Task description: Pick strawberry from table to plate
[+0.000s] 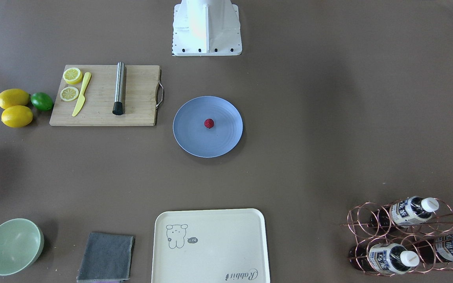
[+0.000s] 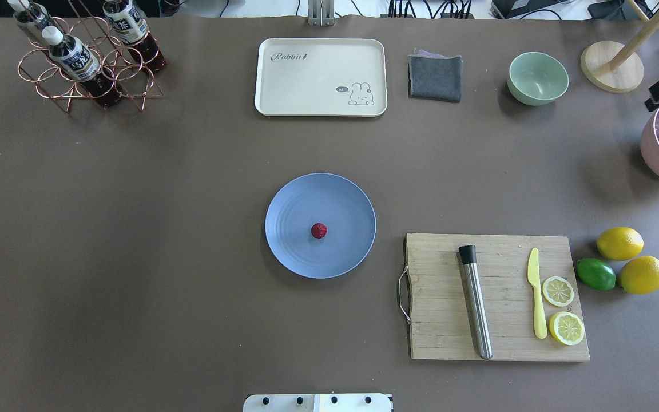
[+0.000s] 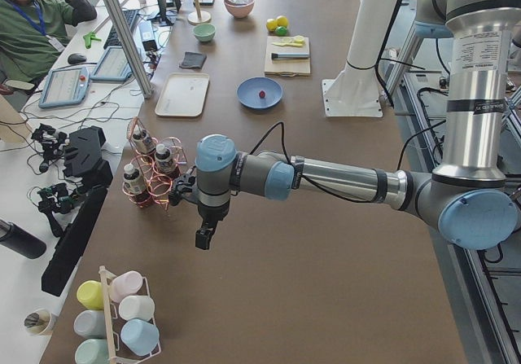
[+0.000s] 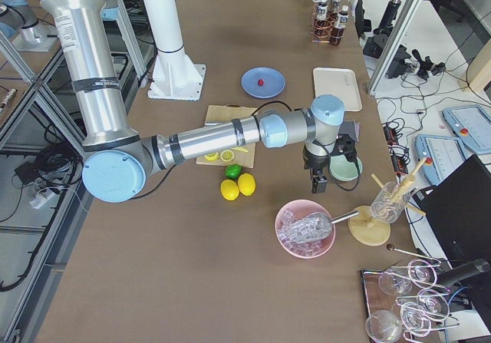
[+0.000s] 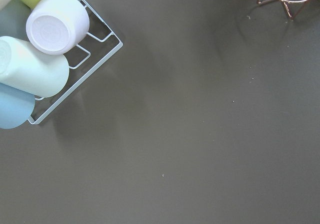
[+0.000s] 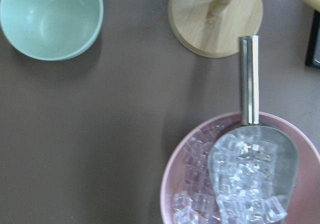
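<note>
The strawberry [image 1: 209, 123] [image 2: 319, 230], a small dark red berry, lies near the middle of the blue plate [image 1: 189, 133] [image 2: 295, 252] at the centre of the table [image 2: 135, 229]. It also shows as a red dot on the plate [image 3: 249, 96] in the left side view and on the plate [image 4: 253, 87] in the right side view. My left gripper [image 3: 205, 238] hangs over bare table far from the plate, beside the bottle rack. My right gripper [image 4: 321, 182] hangs between the green bowl and the pink ice bowl. Whether either is open or shut I cannot tell.
A wooden cutting board [image 2: 438, 337] holds a steel muddler, a yellow knife and lemon slices, with lemons and a lime [image 2: 595, 273] beside it. A cream tray [image 2: 321, 77], grey cloth [image 2: 435, 77], green bowl [image 2: 538, 78], pink ice bowl [image 6: 180, 174], bottle rack [image 2: 86, 63] and cup rack [image 5: 45, 53] stand around.
</note>
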### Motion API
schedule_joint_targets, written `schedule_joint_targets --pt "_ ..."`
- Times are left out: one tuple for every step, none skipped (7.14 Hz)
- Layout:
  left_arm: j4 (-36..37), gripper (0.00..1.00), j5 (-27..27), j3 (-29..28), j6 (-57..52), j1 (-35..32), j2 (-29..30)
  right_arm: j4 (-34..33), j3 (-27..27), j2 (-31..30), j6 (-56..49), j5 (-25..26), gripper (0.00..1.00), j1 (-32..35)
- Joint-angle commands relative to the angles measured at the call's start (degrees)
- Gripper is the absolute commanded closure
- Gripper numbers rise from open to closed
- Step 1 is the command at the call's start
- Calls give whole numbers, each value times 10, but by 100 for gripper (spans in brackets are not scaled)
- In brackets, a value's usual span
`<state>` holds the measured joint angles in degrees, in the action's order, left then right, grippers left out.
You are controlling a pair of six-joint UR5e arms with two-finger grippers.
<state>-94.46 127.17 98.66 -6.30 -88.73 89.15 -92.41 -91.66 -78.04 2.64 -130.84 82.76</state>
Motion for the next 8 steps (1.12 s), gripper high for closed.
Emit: schedule_joint_targets --pt "-1 2 0 -6 0 0 -1 0 40 -18 -61 -41 0 68" --pt "-1 2 1 -6 0 0 -1 -1 39 -26 -65 -42 0 69" --pt "-2 2 0 -6 0 0 -2 4 40 -36 -65 -42 0 69" --pt "-2 2 0 -6 -1 0 -4 4 34 -48 -65 -42 0 72" --pt "-2 2 0 -7 -1 0 -4 5 25 -62 -65 -51 0 78" --pt "-2 2 0 -7 -1 0 -4 5 4 -84 -65 -54 0 79" --pt "-3 2 -1 -14 -2 0 -3 4 -19 -103 -65 -55 0 80" --pt "-7 2 -1 -20 -2 0 -3 5 -20 -105 -65 -55 0 86"
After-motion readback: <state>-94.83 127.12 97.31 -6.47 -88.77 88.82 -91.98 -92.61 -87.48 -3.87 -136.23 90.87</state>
